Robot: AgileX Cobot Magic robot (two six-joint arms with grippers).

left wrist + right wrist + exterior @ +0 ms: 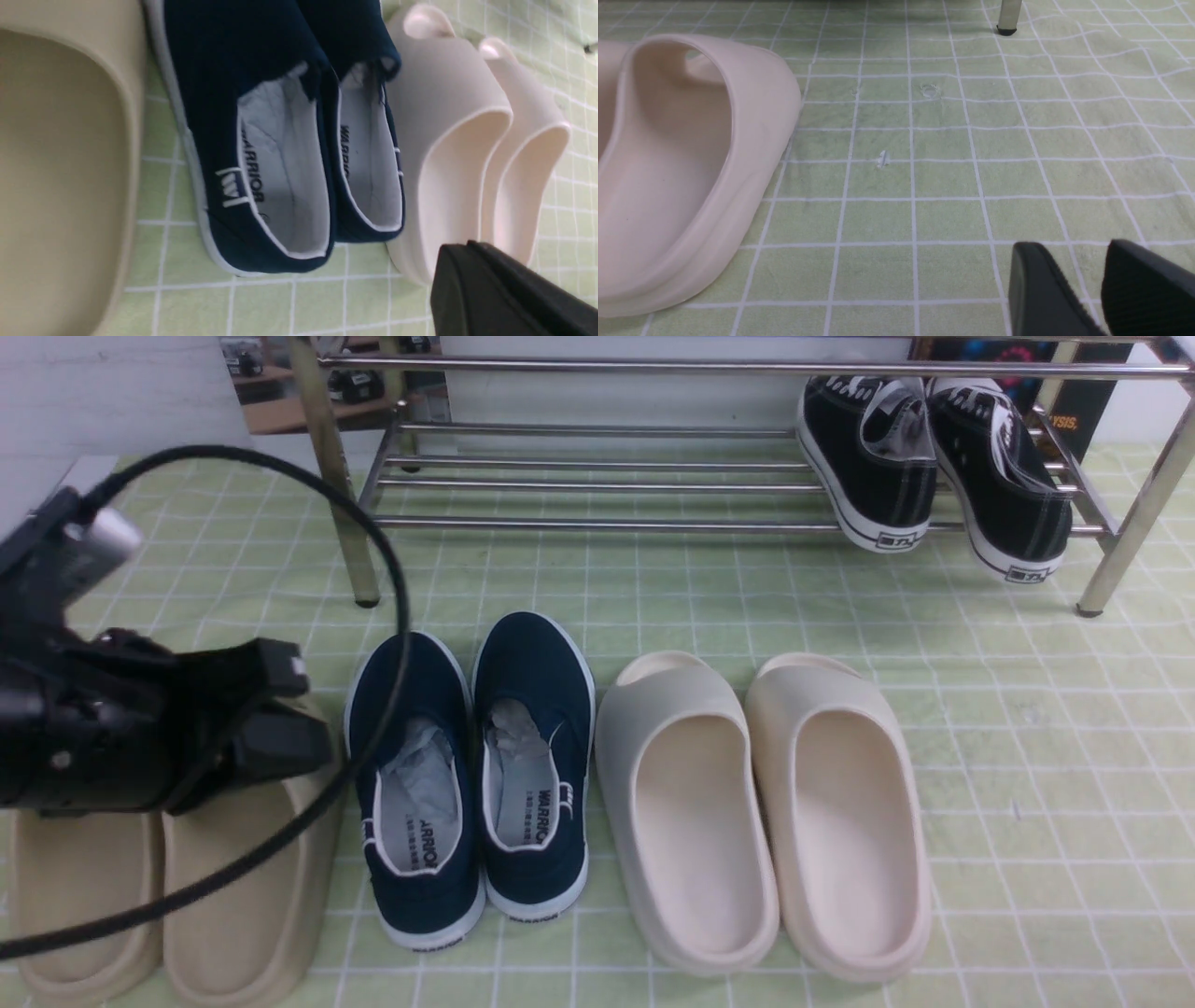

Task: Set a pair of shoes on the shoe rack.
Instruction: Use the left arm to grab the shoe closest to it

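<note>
Where 2 navy slip-on sneakers (532,756) sit side by side, just left of them: left pincer (313,742), clenched, empty.

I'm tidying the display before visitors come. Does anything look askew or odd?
Yes: the black lace-up sneakers stick out past the front bar of the lower shelf, at the rack's right end.

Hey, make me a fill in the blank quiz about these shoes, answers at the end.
The word printed on the navy slip-ons' insoles is ____. The black sneakers on the rack have ____ laces. The left gripper's jaws are ____.

Missing words: WARRIOR; white; shut.
</note>
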